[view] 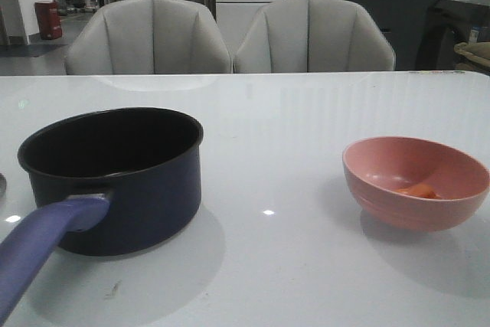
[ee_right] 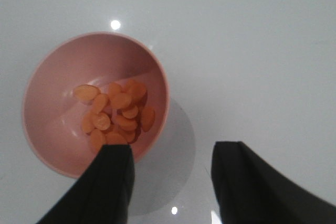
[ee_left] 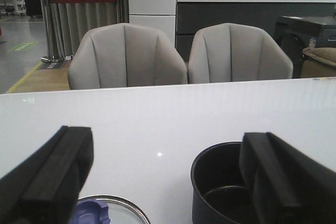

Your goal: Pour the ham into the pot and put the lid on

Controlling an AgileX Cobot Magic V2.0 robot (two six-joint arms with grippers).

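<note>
A glossy white table [view: 291, 135] fills the lower two thirds of the front view, its smooth top throwing back small ceiling-light glints. At lower left stands the pot [view: 115, 178], a round, straight-walled saucepan in dark navy enamel with a matte black inside that looks empty from here; its long, rounded purple-blue handle [view: 42, 246] runs off toward the lower-left corner. At centre right, well apart from the pot, sits the pink bowl [view: 416, 183], a smooth, shallow round dish. In it lies the ham [ee_right: 116, 114]: in the right wrist view, a pile of small flat orange ovals gathered at the bowl's bottom.

The right gripper [ee_right: 170, 182] hangs over the bowl's rim with its black fingers spread apart, gripping nothing; one finger [ee_right: 107, 187] overlaps the bowl's edge at bottom centre.

The left gripper [ee_left: 163, 182] likewise has its blocky black fingers wide apart and unloaded. Between them at the bottom edge shows part of the lid [ee_left: 118, 211], clear glass with a metal rim and a blue knob, beside the pot on the table.

Two grey padded chairs [view: 230, 36] stand behind the table at top centre.
</note>
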